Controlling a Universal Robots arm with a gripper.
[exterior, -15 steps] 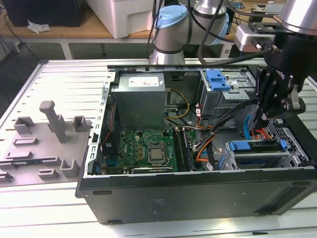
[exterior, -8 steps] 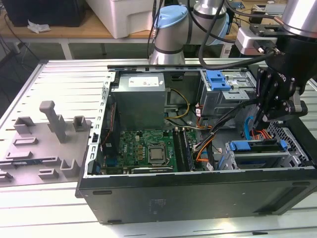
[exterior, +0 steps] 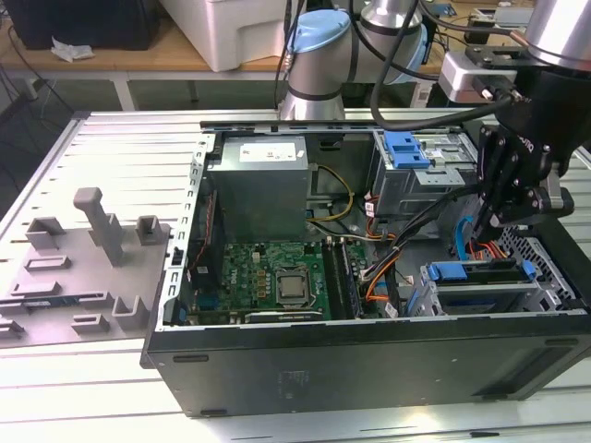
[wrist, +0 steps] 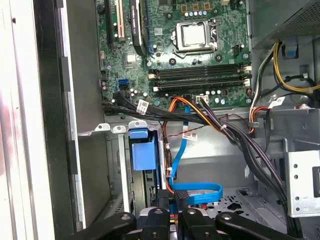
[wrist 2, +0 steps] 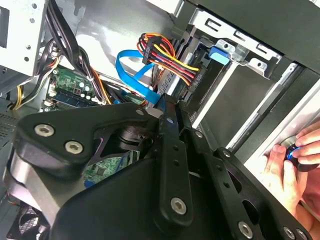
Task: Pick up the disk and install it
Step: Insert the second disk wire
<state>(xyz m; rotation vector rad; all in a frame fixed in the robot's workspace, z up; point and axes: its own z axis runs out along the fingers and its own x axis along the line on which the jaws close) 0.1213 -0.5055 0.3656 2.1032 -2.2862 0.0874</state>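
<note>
Open computer case (exterior: 369, 369) on the table (exterior: 111, 148), as I see it remotely. The disk (exterior: 471, 273), in its blue carrier, sits in the drive cage at the exterior view's right, near the case's front wall; in the first wrist view it appears as a blue tab (wrist: 142, 152). My gripper (exterior: 494, 214) hangs just above it, among cables. The jaws stand almost shut.

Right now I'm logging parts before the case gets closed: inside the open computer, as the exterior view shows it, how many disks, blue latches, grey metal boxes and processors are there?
Disk: 1
Blue latch: 1
Grey metal box: 1
Processor: 1
Total: 4
</note>
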